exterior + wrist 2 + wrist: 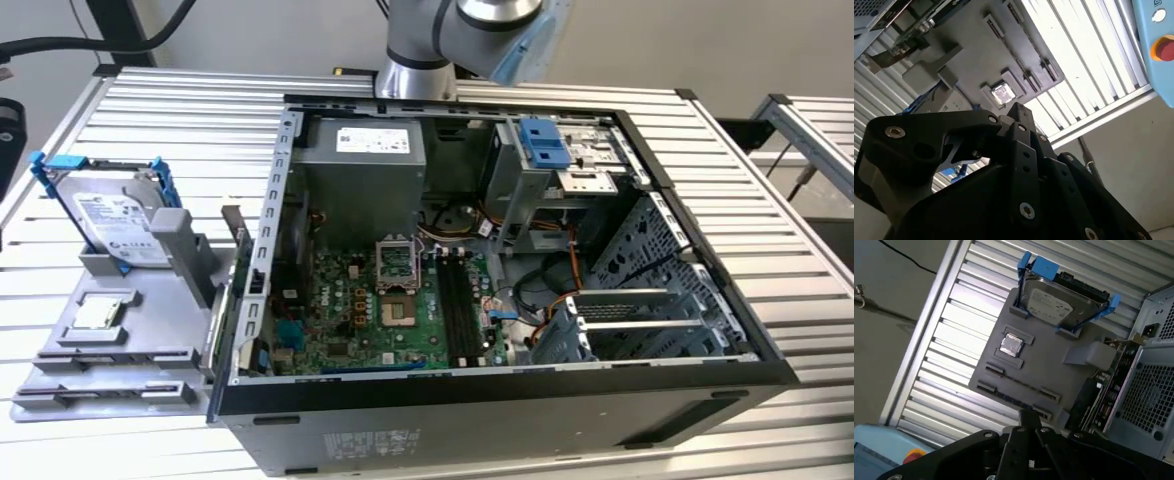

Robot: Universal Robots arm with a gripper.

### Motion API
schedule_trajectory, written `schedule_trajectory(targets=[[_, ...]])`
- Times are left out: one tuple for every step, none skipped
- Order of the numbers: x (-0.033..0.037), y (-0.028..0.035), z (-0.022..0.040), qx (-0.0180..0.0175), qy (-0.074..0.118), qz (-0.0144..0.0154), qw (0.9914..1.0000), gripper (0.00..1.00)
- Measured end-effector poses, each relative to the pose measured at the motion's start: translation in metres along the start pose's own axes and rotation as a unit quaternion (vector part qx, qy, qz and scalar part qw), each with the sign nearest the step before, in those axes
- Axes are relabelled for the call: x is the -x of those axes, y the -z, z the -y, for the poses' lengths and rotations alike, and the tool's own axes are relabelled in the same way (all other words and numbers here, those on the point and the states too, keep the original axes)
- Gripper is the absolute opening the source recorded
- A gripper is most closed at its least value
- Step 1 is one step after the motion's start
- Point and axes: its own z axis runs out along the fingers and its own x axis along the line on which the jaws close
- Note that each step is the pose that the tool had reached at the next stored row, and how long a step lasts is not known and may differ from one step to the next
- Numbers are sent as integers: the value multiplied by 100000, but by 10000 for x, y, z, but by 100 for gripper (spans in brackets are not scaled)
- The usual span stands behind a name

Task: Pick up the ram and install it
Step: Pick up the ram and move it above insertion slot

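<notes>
The pincer (pixel 1029 414) hung above the grey tray (pixel 1054 365), seemingly closed on nothing. The ram (pixel 1015 401) showed as a thin dark strip in the tray's slotted holders, near the hard drive (pixel 1054 302), whose white label I couldn't read. The tray lay at the exterior view's left of the open computer case (pixel 507 385).

The arm (pixel 416 60) runs off the exterior view's top edge, and the gripper (pixel 1029 414) body hides the grey tray (pixel 1054 365) edge just beyond its tip.
</notes>
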Motion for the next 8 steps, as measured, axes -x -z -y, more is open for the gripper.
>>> schedule_trajectory(targets=[[0, -1, 0, 19, 915, -61, 99996, 0], [0, -1, 0, 36, 1847, -126, 99983, 0], [0, 0, 0, 52, 2740, -192, 99962, 0], [0, 0, 0, 71, 3636, -255, 99934, 0], [0, 0, 0, 85, 4562, -323, 99895, 0], [0, 0, 0, 105, 5454, -388, 99850, 0], [0, 0, 0, 121, 6353, -454, 99797, 0], [0, 0, 0, 138, 7297, -522, 99732, 0]])
